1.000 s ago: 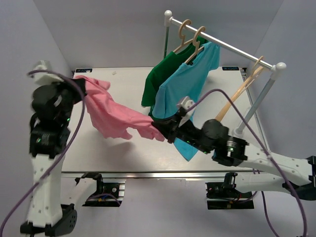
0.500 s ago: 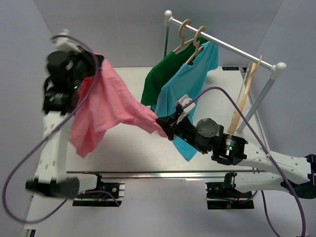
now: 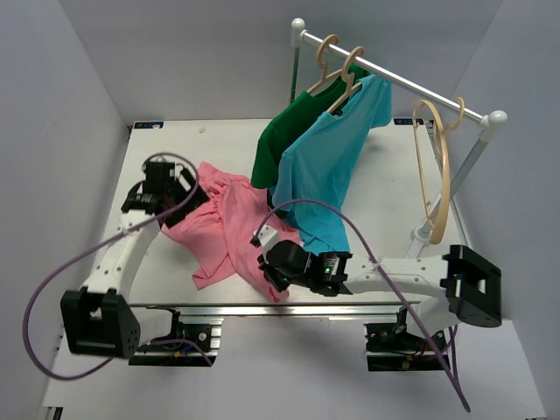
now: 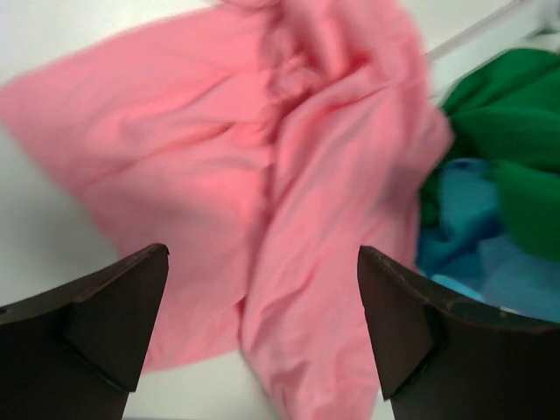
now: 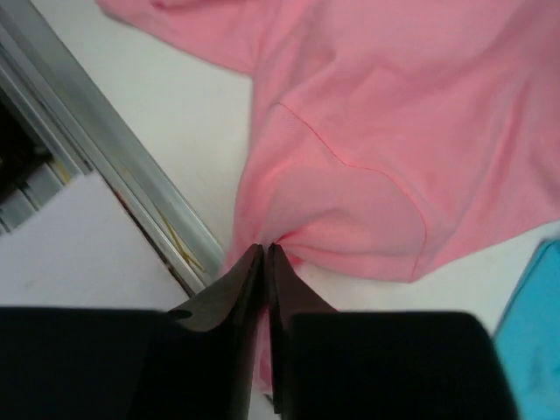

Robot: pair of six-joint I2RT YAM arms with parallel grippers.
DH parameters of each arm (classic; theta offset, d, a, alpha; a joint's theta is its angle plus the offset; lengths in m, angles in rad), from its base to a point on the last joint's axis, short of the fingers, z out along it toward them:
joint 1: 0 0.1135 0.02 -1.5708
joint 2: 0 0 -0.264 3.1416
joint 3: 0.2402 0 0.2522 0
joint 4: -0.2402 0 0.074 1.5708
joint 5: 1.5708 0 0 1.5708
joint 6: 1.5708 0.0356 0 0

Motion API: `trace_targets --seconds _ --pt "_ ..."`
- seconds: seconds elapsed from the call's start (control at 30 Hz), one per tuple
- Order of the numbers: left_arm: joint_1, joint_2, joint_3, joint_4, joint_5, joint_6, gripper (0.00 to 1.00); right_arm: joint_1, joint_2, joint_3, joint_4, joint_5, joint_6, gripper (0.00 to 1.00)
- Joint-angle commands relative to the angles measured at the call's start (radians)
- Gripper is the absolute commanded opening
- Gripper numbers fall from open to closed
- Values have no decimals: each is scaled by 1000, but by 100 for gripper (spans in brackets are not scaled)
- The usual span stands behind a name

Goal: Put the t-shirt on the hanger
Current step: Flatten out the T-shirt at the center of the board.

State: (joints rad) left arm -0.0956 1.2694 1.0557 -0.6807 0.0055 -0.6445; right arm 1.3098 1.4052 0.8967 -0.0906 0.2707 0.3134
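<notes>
Left claw just let go and hangs wide open. The t-shirt dropped from mid-air into a heap on the worktop. Right claw is clenched on its near edge. The hanger is bare on the rail, so a regrasp is likely.

I read the t-shirt, left of centre, as soft matt cloth, heavily creased. The hanger at right is pale wood — smooth, with a slight sheen. The table looks white, smooth and matt; its near edge rail is brushed metal. On the left gripper, the fingers are dark, matt and plastic-looking.
</notes>
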Motion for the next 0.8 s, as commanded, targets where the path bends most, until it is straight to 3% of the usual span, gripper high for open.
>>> trace_targets --seconds 0.0,0.03,0.07,0.1,0.17,0.27,0.37,0.6,0.7,0.77 --pt "0 -134 -170 -99 -105 -148 98 3 12 21 9 -24 82 14" --pt "0 -186 -212 -100 -98 -173 98 3 12 27 -9 48 93 37" --pt "0 -212 -283 -105 -81 -176 98 3 8 30 -26 77 96 51" --pt "2 -232 -310 -117 -62 -179 98 3 -11 30 -47 100 96 72" --pt "0 -289 -367 -132 -52 -198 98 0 -37 21 -57 175 110 89" --pt "0 -329 -463 -119 -13 -218 98 -43 -86 -13 -64 208 151 89" --pt "0 -324 -534 -67 -7 -227 98 -145 -101 -33 -80 132 193 89" --pt "-10 -162 -542 104 36 -218 96 -262 -26 -32 -31 58 187 86" --pt "-10 -75 -494 159 -41 -225 85 -287 49 -19 -14 56 214 78" --pt "-10 19 -433 158 -61 -233 65 -293 90 -7 -17 51 242 68"
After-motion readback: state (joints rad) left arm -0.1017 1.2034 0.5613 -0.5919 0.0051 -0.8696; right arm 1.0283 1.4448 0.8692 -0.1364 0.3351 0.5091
